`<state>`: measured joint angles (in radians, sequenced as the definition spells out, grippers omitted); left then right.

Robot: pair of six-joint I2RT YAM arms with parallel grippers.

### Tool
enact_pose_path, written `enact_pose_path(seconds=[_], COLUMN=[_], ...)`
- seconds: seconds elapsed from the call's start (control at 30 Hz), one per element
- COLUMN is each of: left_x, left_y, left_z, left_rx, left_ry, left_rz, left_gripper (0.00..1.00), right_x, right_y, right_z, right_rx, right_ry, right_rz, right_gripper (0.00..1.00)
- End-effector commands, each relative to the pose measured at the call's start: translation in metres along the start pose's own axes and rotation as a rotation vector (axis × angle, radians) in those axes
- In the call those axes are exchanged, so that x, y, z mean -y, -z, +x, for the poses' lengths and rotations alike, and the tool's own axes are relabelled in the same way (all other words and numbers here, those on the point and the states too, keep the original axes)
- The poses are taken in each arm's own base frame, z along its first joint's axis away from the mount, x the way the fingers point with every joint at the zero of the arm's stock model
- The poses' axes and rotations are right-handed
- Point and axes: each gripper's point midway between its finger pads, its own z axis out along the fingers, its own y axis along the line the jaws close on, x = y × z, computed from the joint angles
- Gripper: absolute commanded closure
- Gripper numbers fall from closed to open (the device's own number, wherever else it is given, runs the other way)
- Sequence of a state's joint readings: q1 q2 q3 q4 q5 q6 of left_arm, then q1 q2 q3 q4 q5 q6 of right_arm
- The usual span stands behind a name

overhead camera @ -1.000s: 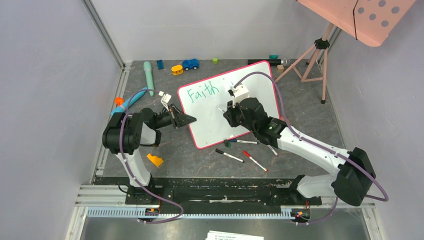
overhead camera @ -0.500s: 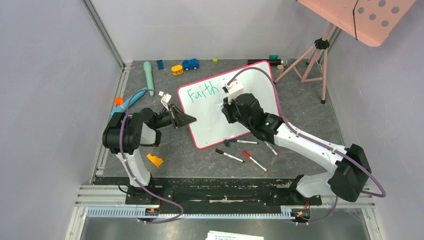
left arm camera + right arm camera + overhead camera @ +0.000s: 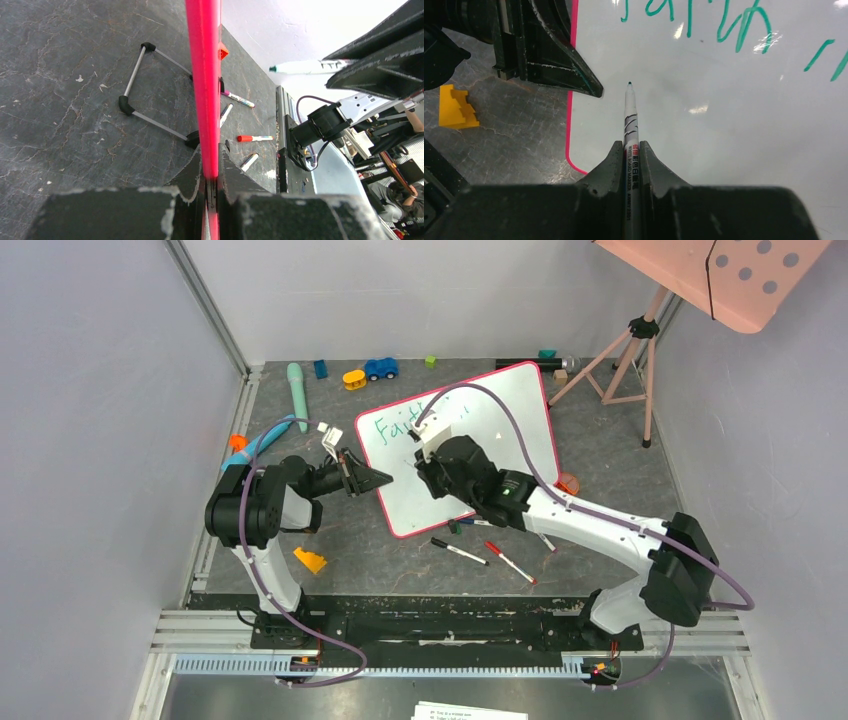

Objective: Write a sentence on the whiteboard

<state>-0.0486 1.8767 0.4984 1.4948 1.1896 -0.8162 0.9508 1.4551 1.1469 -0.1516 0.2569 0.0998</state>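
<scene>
Pinching a green marker (image 3: pixel 629 115), right gripper (image 3: pixel 631 150) has the sentence (image 3: pixel 689 20) barely past "Faith"; left gripper (image 3: pixel 210 192) clamps the whiteboard (image 3: pixel 412 502) at nine o'clock.

A dark grey, stone-patterned table (image 3: pixel 620 455) carries it all. The whiteboard (image 3: pixel 500 410) sits askew near the middle on a wire stand (image 3: pixel 157 124). Beside its near edge lie loose markers, one black-capped (image 3: pixel 458 551), one red-capped (image 3: pixel 510 562). Along the far edge are a teal wand (image 3: pixel 297 390), blue block (image 3: pixel 320 369), yellow toy (image 3: pixel 354 379), blue toy car (image 3: pixel 380 368), green cube (image 3: pixel 430 361) and black cylinder (image 3: pixel 525 363). A tripod (image 3: pixel 630 360) stands far right; a yellow stepped block (image 3: pixel 310 560) lies near left
</scene>
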Motion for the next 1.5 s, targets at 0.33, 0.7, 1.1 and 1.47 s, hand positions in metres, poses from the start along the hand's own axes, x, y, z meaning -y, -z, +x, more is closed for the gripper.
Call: enact_pose_path(seconds=[0.33,0.7,1.1,1.47], left_x=[0.013,0.013,0.013,0.013], left_y=[-0.002,-0.002,-0.002,-0.002], left_z=[0.020,0.020,0.020,0.020], left_rx=[-0.089,-0.087,-0.089,-0.090], left_ry=[-0.146,-0.147,-0.149,-0.146], left_rz=[0.115,0.113,0.116,0.116], left_gripper=[0.95,0.98,0.98,0.98], right_x=[0.004,0.006,0.002,0.005], right_y=[-0.010,-0.014,-0.021,-0.024], right_z=[-0.025,-0.018,-0.020,-0.015], right_rx=[0.041,0.006,0.003,-0.020], right_ry=[0.001,0.016,0.025,0.032], right_rz=[0.064,0.081,0.067,0.091], right_gripper=[1.00,1.00,1.00,1.00])
